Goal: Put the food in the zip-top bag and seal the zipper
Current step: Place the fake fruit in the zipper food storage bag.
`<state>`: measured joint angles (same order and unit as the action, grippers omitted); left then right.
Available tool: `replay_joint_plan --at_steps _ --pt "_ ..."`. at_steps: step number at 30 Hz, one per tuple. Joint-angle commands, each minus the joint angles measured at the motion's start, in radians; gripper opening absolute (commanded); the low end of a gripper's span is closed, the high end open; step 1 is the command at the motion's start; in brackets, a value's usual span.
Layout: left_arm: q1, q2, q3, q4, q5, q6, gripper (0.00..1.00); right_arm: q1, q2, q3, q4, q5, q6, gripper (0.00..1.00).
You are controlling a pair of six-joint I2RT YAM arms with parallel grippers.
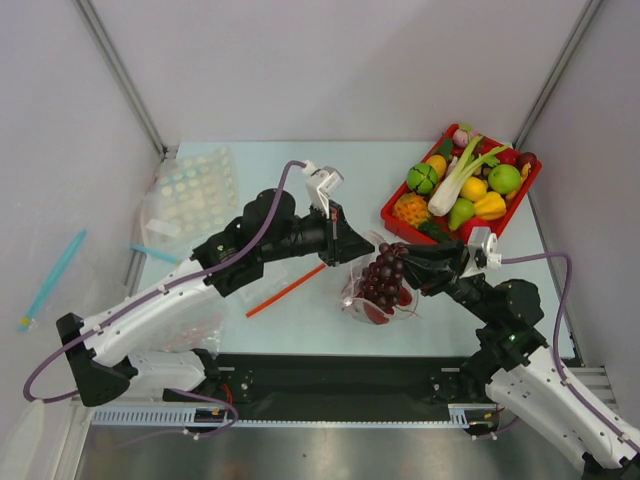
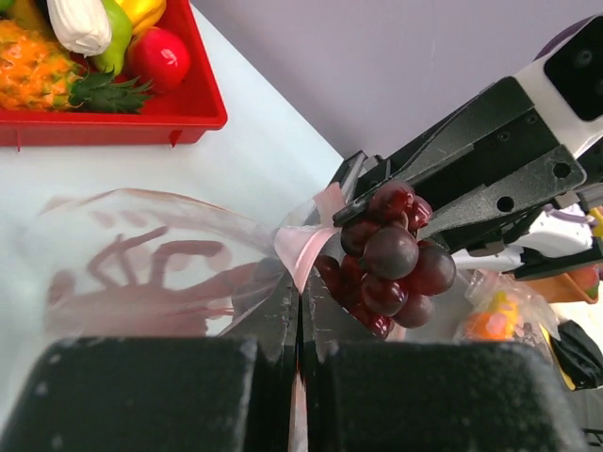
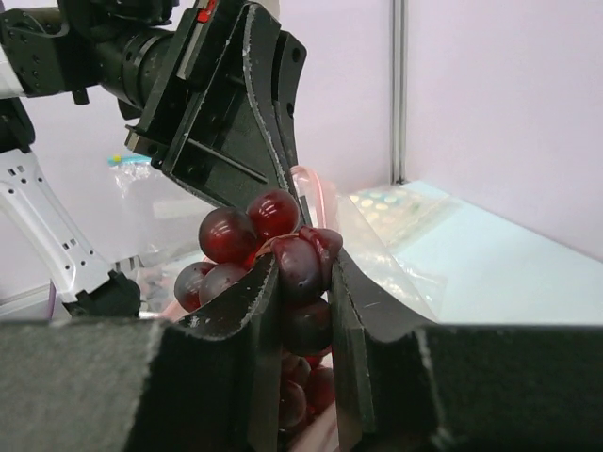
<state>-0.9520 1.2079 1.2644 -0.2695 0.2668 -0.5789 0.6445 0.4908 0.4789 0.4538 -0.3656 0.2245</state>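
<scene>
My left gripper (image 1: 350, 250) is shut on the pink-red zipper strip (image 2: 307, 252) of the clear zip-top bag (image 1: 362, 300) and holds its mouth up. My right gripper (image 1: 405, 262) is shut on the dark purple grape bunch (image 1: 385, 278) and holds it at the bag's mouth, right beside the left gripper. In the right wrist view its fingers (image 3: 267, 292) clamp a grape of the bunch (image 3: 283, 254). The red crayfish (image 2: 160, 282) shows through the bag wall, inside it. A red round thing (image 1: 375, 312) lies low in the bag.
A red tray (image 1: 395, 222) of toy fruit and vegetables stands at the back right. A red straw-like stick (image 1: 286, 290) lies left of the bag. A dotted clear bag (image 1: 195, 190) and a blue-strip bag (image 1: 155, 253) lie at the left. A blue zipper strip of a clear bag lies at the left wall.
</scene>
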Motion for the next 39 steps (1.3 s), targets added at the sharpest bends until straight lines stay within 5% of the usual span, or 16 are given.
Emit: replay_joint_plan --at_steps 1,15,27,30,34,37,39 --pt "0.007 -0.007 0.099 0.000 0.026 -0.030 0.01 0.004 -0.008 0.006 0.036 0.013 -0.002 0.02" --pt "0.045 -0.008 0.135 -0.051 -0.054 0.011 0.01 0.069 0.132 0.072 -0.023 -0.072 -0.074 0.08" --pt "0.045 -0.004 0.144 -0.117 -0.184 0.059 0.00 0.287 0.362 0.247 -0.277 0.270 -0.257 0.13" --pt "0.045 -0.010 0.139 -0.128 -0.244 0.067 0.00 0.287 0.338 0.236 -0.270 0.274 -0.254 0.22" --pt "0.045 -0.027 0.130 -0.132 -0.310 0.071 0.00 0.287 0.287 0.224 -0.270 0.289 -0.255 0.21" --pt "0.045 -0.041 0.122 -0.134 -0.340 0.074 0.00 0.288 0.270 0.221 -0.273 0.307 -0.252 0.31" --pt "0.045 -0.044 0.122 -0.135 -0.350 0.076 0.00 0.287 0.276 0.224 -0.276 0.318 -0.248 0.47"
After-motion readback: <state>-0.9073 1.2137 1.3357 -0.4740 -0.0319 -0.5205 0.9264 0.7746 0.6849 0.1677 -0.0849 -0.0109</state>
